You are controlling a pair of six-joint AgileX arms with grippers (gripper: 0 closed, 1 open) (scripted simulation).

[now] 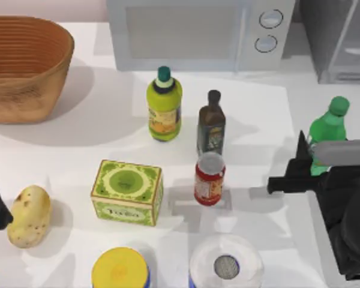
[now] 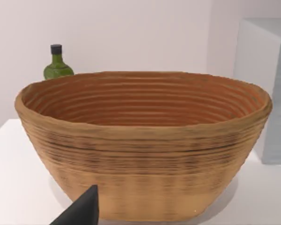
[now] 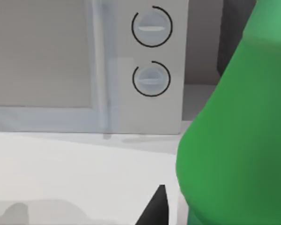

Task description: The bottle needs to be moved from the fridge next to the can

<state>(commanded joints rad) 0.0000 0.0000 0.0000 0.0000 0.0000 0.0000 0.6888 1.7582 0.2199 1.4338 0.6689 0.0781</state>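
The bright green translucent plastic soda bottle [image 1: 327,137] stood upright at the right side of the white surface [image 1: 78,150], out in front of the large grey metallic fridge [image 1: 339,36] and well apart from the small red cylindrical can [image 1: 209,179] with its plain silver top. The right claw [image 1: 306,157] was up against the bottle's body on the side nearest the can, and in the right wrist view the green wall [image 3: 234,131] loomed just beside one dark fingertip [image 3: 155,208]. Whether the fingers had closed on the bottle could not be told from any view. To do the carrying step well, I judged that the grip should sit low on the bottle's wide body, that the bottle should be kept upright and lifted only enough to clear the surface, and that it should travel leftward toward the bare patch to the right of the can. It should stop short of touching the can or the small dark brown glass bottle [image 1: 212,123] behind it, since a tall bottle held off-centre could easily tip. The left arm sat parked at the left edge, its claw tip [image 2: 82,211] facing the woven brown basket [image 2: 145,140]; its opening could not be told either.
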